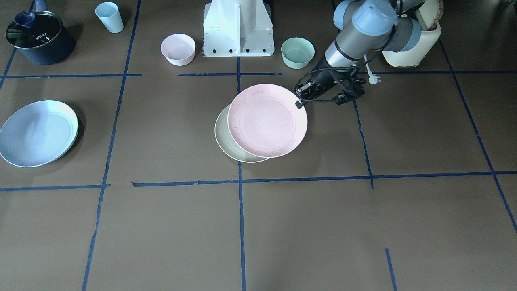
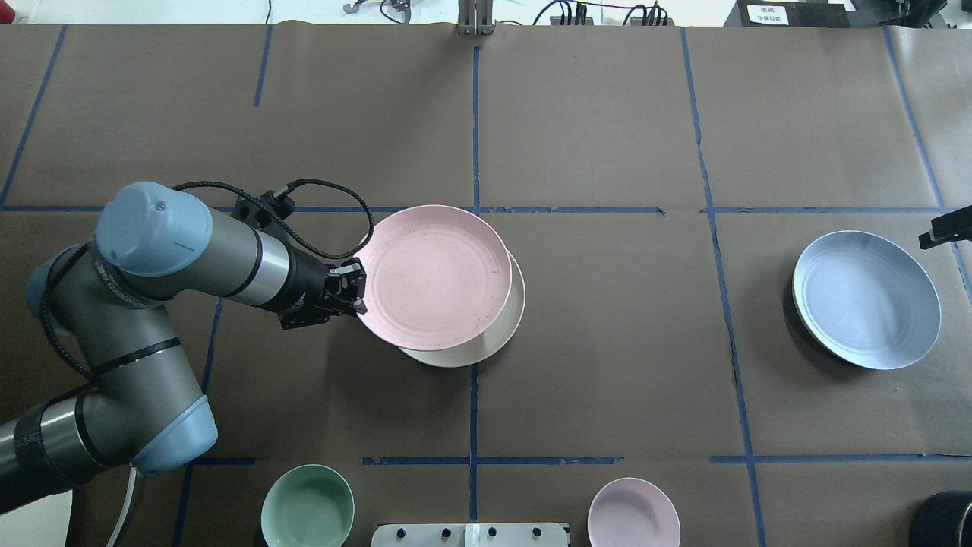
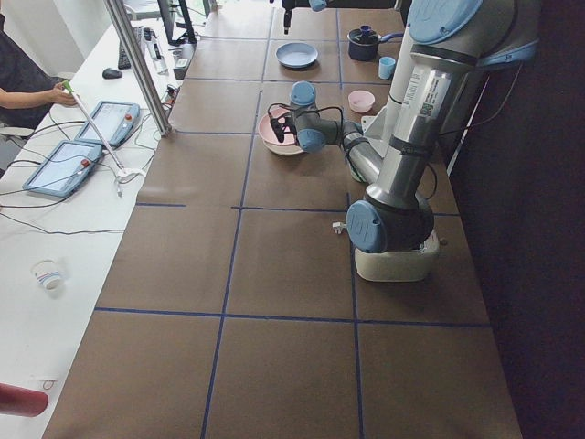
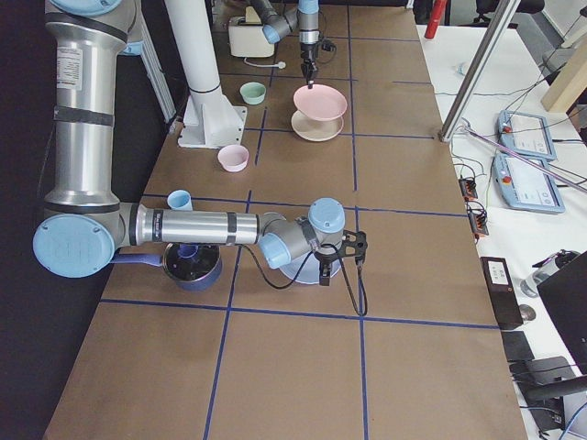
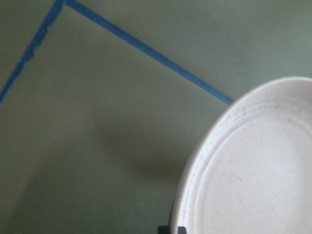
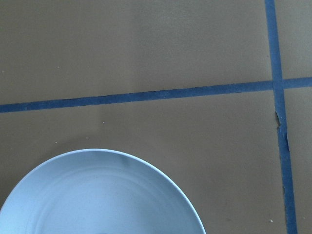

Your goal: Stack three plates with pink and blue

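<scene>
My left gripper (image 1: 301,103) (image 2: 357,289) is shut on the rim of the pale pink plate (image 1: 266,121) (image 2: 433,277) (image 5: 258,180). It holds the plate over the cream-white plate (image 1: 230,147) (image 2: 493,334), offset to one side. The cream plate rests on the table at the centre. The pale blue plate (image 1: 38,133) (image 2: 866,300) (image 6: 97,200) lies alone far to the robot's right. My right gripper (image 4: 330,266) hovers over the blue plate's rim. It is open.
A mint-green bowl (image 1: 297,52) and a small pink bowl (image 1: 178,49) stand either side of the robot base (image 1: 238,30). A light blue cup (image 1: 109,17) and a dark pot (image 1: 40,38) stand in the corner on the robot's right. A cream appliance (image 1: 412,48) stands behind the left arm.
</scene>
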